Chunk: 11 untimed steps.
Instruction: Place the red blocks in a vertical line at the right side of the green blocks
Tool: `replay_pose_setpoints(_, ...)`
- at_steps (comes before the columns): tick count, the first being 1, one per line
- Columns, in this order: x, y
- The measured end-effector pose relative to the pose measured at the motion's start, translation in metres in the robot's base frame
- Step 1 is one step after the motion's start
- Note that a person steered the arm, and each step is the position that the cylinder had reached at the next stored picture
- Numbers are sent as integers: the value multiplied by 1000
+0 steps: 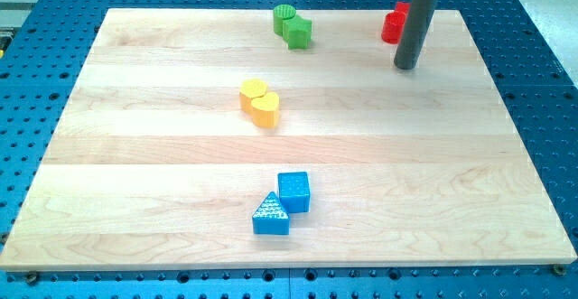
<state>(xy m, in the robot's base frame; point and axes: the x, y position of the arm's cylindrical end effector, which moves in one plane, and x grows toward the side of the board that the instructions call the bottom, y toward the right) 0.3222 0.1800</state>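
Two green blocks sit near the view's top centre: a round green cylinder (284, 15) and a green block (298, 32) touching it at lower right. Red blocks (393, 24) sit at the view's top right, partly hidden behind the rod, so their shapes and number are unclear. My tip (405, 66) rests on the board just below and to the right of the red blocks, well to the right of the green blocks.
Two yellow blocks (259, 101) touch each other left of the board's centre. A blue cube (293, 191) and a blue triangle (270, 215) sit together near the view's bottom. The wooden board (135, 154) lies on a blue perforated table.
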Motion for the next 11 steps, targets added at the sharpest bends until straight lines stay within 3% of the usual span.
replay_pose_setpoints(2, 0, 1)
replay_pose_setpoints(5, -44, 85)
replay_pose_setpoints(7, -101, 20)
replay_pose_setpoints(8, -87, -25)
replay_pose_setpoints(11, -115, -12)
